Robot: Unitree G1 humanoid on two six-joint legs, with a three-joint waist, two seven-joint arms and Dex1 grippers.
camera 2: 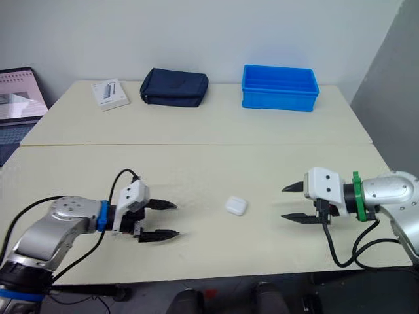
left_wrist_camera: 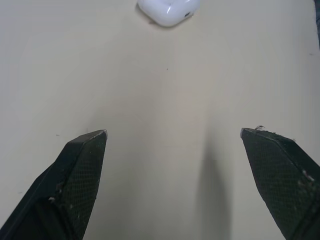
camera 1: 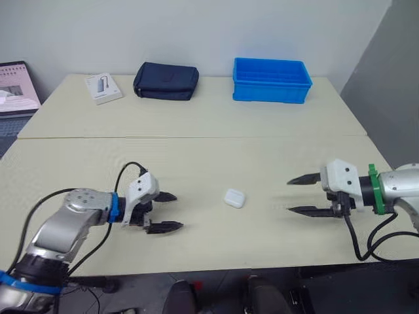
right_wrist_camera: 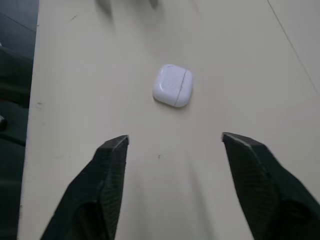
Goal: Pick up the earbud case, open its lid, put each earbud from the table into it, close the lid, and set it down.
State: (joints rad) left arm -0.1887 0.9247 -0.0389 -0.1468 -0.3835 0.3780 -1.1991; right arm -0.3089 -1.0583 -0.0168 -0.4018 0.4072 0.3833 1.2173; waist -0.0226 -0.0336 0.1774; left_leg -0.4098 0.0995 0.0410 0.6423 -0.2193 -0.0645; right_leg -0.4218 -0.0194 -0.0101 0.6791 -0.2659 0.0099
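Front of the table (camera 1: 216, 252) first: left gripper (camera 1: 178, 211), black fingers spread wide, nothing between them, tips pointing in toward the middle. Hangs close over the pale surface, cable looping off the wrist. Across from it, right gripper (camera 1: 289, 195), likewise released, fingers parted and empty, aimed back the other way. Between the two and apart from both: earbud case (camera 1: 234, 198), small, white, rounded. Lies flat on the tabletop with the lid shut, seam line across the shell plain in the right wrist view. Touched by neither gripper.

Further back, a long joint line (camera 1: 196, 137) where two tabletops meet. Beyond that, a row along the far side: flat white box (camera 1: 103, 87) toward the left, dark navy pouch (camera 1: 166, 81) just beside it, bright blue bin (camera 1: 271, 80) off to the right, well apart from the pouch. Past the table's far left corner, an open laptop (camera 1: 16, 88), screen lit.
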